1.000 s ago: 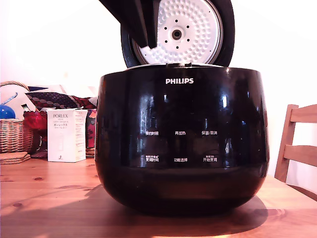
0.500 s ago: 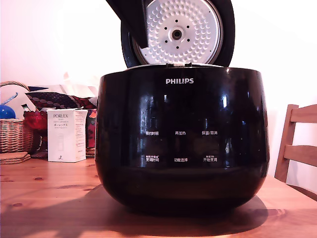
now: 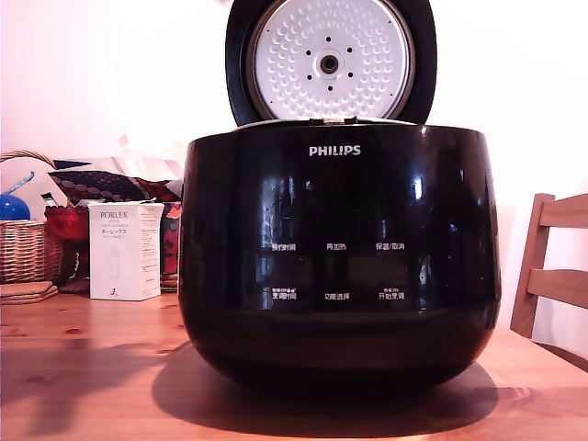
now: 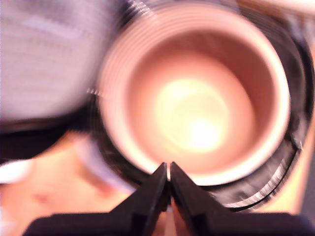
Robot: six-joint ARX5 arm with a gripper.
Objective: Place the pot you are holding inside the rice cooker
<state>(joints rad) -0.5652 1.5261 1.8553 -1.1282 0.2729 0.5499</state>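
The rice cooker (image 3: 335, 266), a big glossy black body marked PHILIPS, stands on the wooden table with its lid (image 3: 329, 62) raised, dimpled white plate facing forward. The wrist view is blurred by motion and looks down into the pot (image 4: 197, 113), a round brownish hollow ringed by the cooker's black rim (image 4: 275, 182). My gripper (image 4: 169, 172) shows only there, its fingers shut with a hairline slit. The tips overlap the pot's near rim in the picture, with nothing seen between them. Neither arm nor pot shows in the exterior view.
At the exterior view's left stand a white PORLEX box (image 3: 124, 250), a wicker basket (image 3: 26, 248) and patterned cloth. A wooden chair (image 3: 556, 266) stands at that view's right. The table (image 3: 83, 367) runs in front of the cooker.
The black arm that crossed the front of the lid has risen out of the exterior view's top. The lid's whole inner plate now shows.
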